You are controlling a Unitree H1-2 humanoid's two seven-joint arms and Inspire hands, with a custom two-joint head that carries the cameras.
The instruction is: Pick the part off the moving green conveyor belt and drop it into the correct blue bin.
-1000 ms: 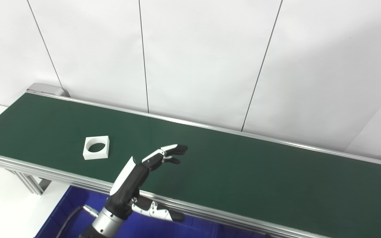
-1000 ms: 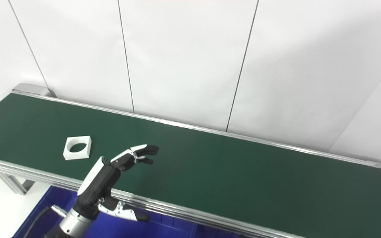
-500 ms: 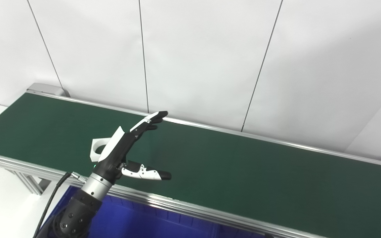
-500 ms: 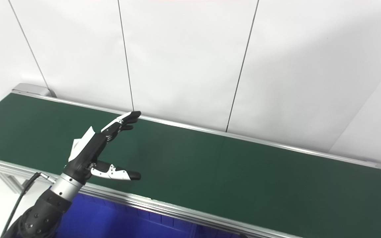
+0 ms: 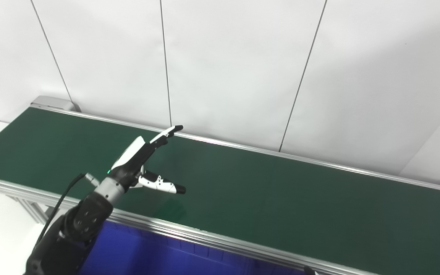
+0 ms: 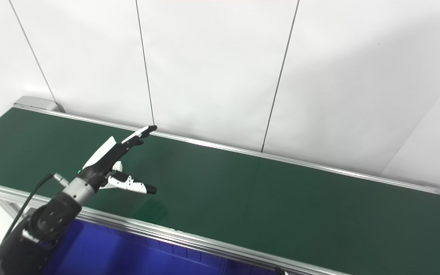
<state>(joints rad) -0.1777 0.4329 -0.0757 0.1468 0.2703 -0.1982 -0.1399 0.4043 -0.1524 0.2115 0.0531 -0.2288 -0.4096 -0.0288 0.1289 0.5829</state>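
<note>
In the left eye view, a long dark green conveyor belt (image 5: 266, 191) runs slantwise from the upper left to the lower right, edged by silver aluminium rails, with a grey end housing (image 5: 52, 102) at its far left corner. Behind it stands a white panelled wall (image 5: 235, 65) crossed by thin dark seams. Below the near rail a blue bin (image 5: 155, 258) shows only as a strip of its inside, and nothing can be made out in it. The left hand (image 5: 138, 162) reaches over the near part of the belt from the lower left, its fingers (image 5: 166, 133) stretched out straight toward the far rail and its thumb spread away to the right, released and holding nothing. The white part is hidden behind the hand in this view. Only a fingertip of the right hand shows at the bottom edge. In the right eye view, the same belt, wall and rails appear from slightly to the side, and the blue bin (image 6: 136, 256) again shows only bare blue inside. Here a small white piece of the part (image 6: 117, 167) peeks out just behind the left hand (image 6: 107, 162), lying on the belt between the palm and the thumb, though whether the hand touches it cannot be told.
</note>
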